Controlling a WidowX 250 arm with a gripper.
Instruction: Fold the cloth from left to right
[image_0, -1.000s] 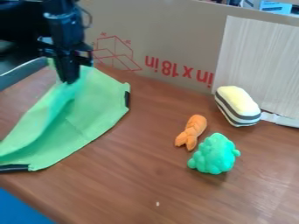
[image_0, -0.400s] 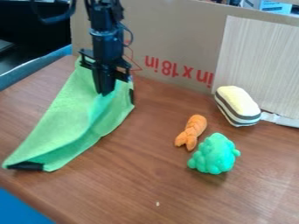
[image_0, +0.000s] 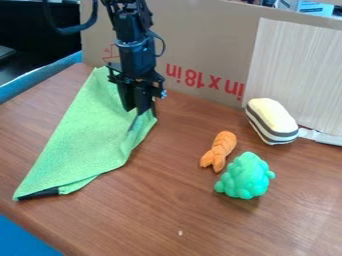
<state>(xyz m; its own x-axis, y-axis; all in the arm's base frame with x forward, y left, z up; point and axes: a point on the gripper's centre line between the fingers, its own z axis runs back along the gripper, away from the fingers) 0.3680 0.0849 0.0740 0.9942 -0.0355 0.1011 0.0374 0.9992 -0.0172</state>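
Note:
The gripper (image_0: 139, 111) is low over the upper right part of the green cloth (image_0: 90, 135), near its right edge. The cloth lies on the left side of the table, doubled over into a long, narrow shape from the back to the front left. Its upper layer looks mostly flat, with a crease just below the gripper. A black strip (image_0: 40, 194) shows at the cloth's front left corner. The gripper hides part of the cloth's upper right edge.
An orange toy (image_0: 219, 151) and a green bumpy toy (image_0: 245, 176) lie right of centre on the brown table (image_0: 167, 210). A cream toy with dark stripes (image_0: 272, 121) sits farther back. Behind stands a cardboard wall (image_0: 200, 45).
The gripper has moved right and slightly down in the view. The cloth's left part has come over to the right, so the cloth is narrower and lies flatter. The toys have stayed put.

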